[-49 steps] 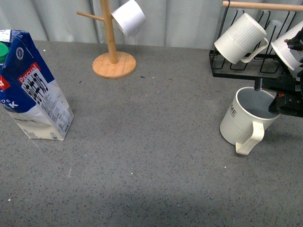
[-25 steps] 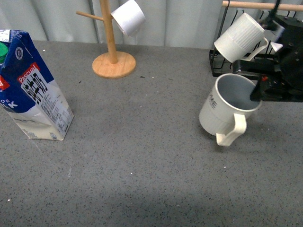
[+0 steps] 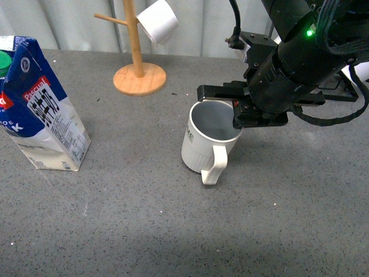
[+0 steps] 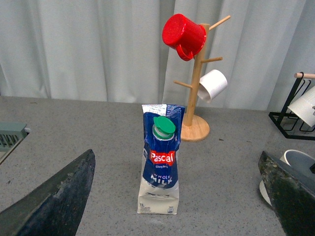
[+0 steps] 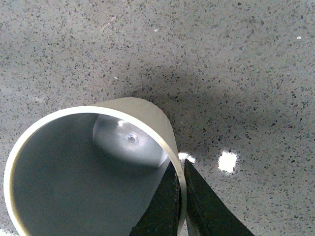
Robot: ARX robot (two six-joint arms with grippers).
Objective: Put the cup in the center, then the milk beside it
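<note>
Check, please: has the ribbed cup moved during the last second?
Yes. The cup has moved left in the front view, from the right edge to much nearer the base of the wooden mug tree, which stayed in place.

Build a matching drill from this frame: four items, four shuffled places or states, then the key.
Items
1. ribbed cup
2. milk carton
3. red mug
4. smooth white cup

Places or states
A. hung at the top of the wooden tree
B. pinched at the rim by the right gripper
C. standing free on the table, no gripper on it
D. hung on a lower peg of the wooden tree

Pairs: 1-B, 2-C, 3-A, 4-D
</note>
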